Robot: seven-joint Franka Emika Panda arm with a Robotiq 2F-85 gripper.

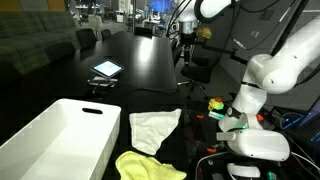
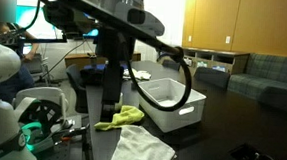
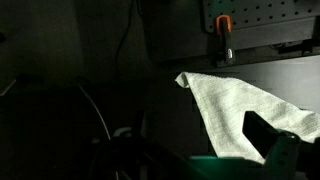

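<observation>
The dark surface (image 1: 140,60) carries a white bin (image 1: 95,150). A crumpled white cloth (image 1: 155,128) lies flat just beside the bin, with a smaller yellow-green cloth (image 1: 145,166) next to it. The jaws hang above, well apart from both cloths, wide and empty.

A long black table (image 1: 140,70) fills the middle of a dim, open office room, its top glossy and catching faint reflections. A dark upholstered sofa (image 1: 35,40) stands along the far side in an exterior view, with dark chairs (image 1: 87,38) just beside the table's end. Far back, a bright bluish screen (image 1: 160,10) glows. In an exterior view, warm wooden cabinets (image 2: 227,23) line the wall above a grey sofa (image 2: 269,68), next to a bright white window (image 2: 163,11). The wrist view shows a perforated plate (image 3: 270,15) in near darkness
</observation>
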